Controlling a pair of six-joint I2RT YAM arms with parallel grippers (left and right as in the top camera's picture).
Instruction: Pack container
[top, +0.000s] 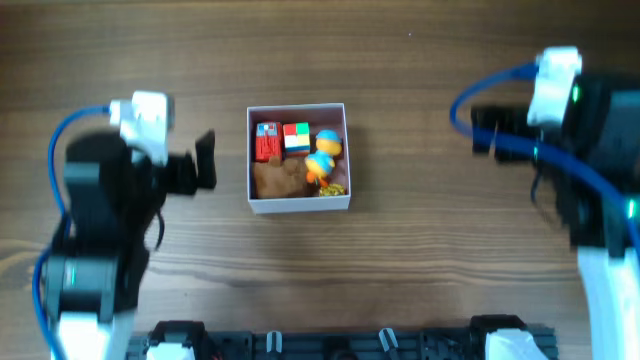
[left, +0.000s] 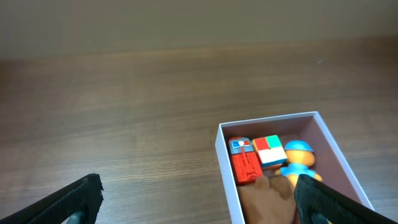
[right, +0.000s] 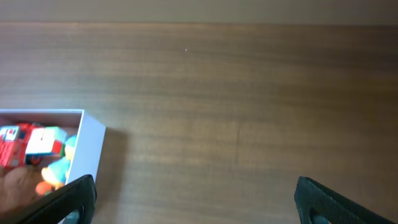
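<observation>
- The container (top: 300, 205) sits on the wooden desk (top: 420, 260), a bit left of centre in the overhead frame. It's a square, shallow box with thin white walls and a pinkish floor.
- It's pretty full. There's a red block (top: 267, 141) in the upper left corner, with a multicoloured cube (top: 296, 137) right beside it. A blue-and-orange figure (top: 323, 155) is along the right side, and a brown lump (top: 278, 178) is at the lower left.
- There's also a small yellowish bit in the lower right corner of the box, too tiny to make out.
- The left fingers (top: 205, 160) hang just left of the container, not touching it. In the left wrist view they (left: 74, 199) are spread wide with nothing between them, and the box shows at the lower right.
- The right fingers (top: 483, 130) are in the upper right of the overhead frame, well apart from the container and kinda blurry. The right wrist view shows them (right: 73, 196) wide open and empty too, with only a corner of the box at the lower left.
</observation>
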